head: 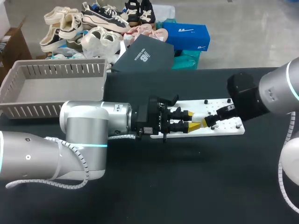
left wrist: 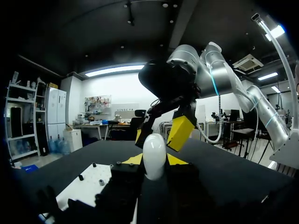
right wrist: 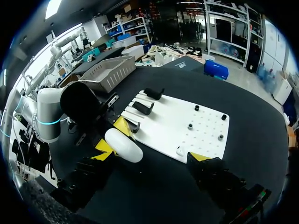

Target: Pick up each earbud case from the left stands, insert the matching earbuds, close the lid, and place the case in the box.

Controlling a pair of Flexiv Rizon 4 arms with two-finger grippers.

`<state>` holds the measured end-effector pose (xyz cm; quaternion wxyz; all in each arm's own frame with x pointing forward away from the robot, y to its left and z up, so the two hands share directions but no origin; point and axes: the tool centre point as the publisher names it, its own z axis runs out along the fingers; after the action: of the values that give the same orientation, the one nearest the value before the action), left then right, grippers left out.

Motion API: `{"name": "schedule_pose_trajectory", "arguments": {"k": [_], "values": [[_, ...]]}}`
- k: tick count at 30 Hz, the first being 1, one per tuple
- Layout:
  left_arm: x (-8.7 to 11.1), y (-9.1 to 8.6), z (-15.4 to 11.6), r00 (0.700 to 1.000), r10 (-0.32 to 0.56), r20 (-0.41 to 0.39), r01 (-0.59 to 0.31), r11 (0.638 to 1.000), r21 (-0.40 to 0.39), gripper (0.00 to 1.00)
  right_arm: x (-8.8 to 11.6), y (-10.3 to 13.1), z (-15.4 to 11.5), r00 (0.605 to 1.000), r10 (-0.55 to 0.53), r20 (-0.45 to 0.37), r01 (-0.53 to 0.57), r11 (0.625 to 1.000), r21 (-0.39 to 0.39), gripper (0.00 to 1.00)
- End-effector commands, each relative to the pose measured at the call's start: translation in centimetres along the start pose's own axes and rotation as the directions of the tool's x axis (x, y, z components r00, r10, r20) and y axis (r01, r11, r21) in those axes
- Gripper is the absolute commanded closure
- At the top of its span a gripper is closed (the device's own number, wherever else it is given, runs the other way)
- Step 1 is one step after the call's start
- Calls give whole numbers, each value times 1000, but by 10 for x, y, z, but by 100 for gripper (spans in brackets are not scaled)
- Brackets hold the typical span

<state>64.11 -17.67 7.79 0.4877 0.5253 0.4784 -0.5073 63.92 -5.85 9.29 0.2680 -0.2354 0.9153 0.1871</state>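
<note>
Earbud case point(head: 198, 119) is off the stands, held over the white board point(head: 230, 129) mid-table. Left gripper point(head: 190, 120) pinches it from both sides. Right gripper point(head: 210, 121) has jaws spread, tips just beside the case. Box point(head: 32, 110) sits far left.

One white earbud case point(right wrist: 124, 145), one white board point(right wrist: 163, 121), three black stands point(right wrist: 142, 108), one grey slatted box point(head: 60, 70)

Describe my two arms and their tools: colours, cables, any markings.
Both arms are silver-grey with rounded joints and a glowing cyan ring. The left arm carries a white coiled cable along its shell; a similar white cable loops beside the right arm. Each wrist section is black. The left tool and right tool are black, with two fingers ending in bright yellow tips.
</note>
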Motion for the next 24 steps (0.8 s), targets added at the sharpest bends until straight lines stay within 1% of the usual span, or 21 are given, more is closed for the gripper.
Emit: {"name": "schedule_pose_trajectory", "arguments": {"k": [1, 15, 24], "values": [[1, 2, 0, 1000, 0, 2, 0, 1000, 6, 100, 0, 3, 2, 1000, 2, 3, -2, 994, 107, 0], [1, 2, 0, 1000, 0, 2, 0, 1000, 6, 100, -3, 1, 1, 1000, 1, 1, -1, 994, 109, 0], [1, 2, 0, 1000, 0, 2, 0, 1000, 6, 100, -9, 3, -2, 1000, -4, 11, 3, 994, 106, 0]]}}
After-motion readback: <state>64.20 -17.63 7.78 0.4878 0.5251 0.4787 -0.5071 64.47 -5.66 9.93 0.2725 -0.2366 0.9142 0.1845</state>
